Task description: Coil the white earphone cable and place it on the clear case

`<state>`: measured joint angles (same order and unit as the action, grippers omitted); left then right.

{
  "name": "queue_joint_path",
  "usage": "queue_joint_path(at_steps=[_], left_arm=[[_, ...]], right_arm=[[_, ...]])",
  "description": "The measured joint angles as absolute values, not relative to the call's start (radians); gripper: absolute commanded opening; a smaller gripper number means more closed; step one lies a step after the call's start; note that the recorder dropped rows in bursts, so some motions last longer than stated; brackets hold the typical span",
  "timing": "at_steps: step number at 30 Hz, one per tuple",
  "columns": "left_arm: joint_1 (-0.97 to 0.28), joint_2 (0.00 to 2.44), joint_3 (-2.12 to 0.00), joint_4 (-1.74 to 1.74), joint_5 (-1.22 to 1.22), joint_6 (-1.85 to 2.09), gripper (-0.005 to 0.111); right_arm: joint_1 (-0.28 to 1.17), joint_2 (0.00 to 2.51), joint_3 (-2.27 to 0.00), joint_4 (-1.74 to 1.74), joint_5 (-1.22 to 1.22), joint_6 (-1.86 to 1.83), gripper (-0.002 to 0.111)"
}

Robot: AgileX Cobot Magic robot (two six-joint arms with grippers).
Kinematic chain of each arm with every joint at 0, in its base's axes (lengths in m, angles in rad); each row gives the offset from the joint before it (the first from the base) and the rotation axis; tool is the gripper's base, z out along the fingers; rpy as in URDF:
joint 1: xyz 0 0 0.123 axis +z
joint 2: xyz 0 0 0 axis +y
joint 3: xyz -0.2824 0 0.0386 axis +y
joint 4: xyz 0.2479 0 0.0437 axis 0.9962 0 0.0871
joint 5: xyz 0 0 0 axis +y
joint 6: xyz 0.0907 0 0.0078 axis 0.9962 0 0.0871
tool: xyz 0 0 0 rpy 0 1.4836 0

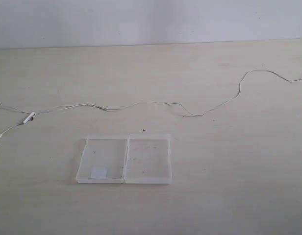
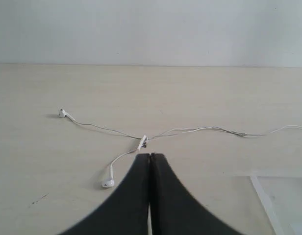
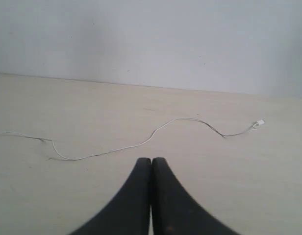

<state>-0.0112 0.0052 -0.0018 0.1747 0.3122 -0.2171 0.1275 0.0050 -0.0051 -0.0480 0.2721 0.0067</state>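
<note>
White earphone cable [image 1: 151, 102] sprawled beyond clear case [image 1: 125, 161] (patch [image 1: 98, 172] illegible).

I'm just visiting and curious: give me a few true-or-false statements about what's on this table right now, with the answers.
1. The white earphone cable lies uncoiled across the table. True.
2. The cable rests on the clear case. False: it lies beyond the case, not touching it.
3. The clear case is open, both halves flat. True.
4. The left fingers grip an earbud. False: they are closed on nothing; the earbud lies on the table.
</note>
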Motion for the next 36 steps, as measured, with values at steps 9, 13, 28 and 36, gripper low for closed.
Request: queue_joint_path(at_steps=[9, 13, 28, 36], left_arm=[[-0.011, 0.005, -0.002, 0.175, 0.312, -0.217, 0.000], [-0.011, 0.005, -0.002, 0.175, 0.312, -0.217, 0.000], [-0.011, 0.005, 0.002, 0.114, 0.000, -0.378, 0.000], [-0.011, 0.005, 0.003, 0.103, -0.460, -0.604, 0.000]], right_arm=[[0.127, 0.005, -0.005, -0.048, 0.272, 0.007, 0.000], [0.127, 0.005, -0.005, -0.048, 0.272, 0.007, 0.000], [0.127, 0.005, -0.005, -0.048, 0.272, 0.007, 0.000], [0.127, 0.005, -0.005, -0.048, 0.272, 0.007, 0.000]])
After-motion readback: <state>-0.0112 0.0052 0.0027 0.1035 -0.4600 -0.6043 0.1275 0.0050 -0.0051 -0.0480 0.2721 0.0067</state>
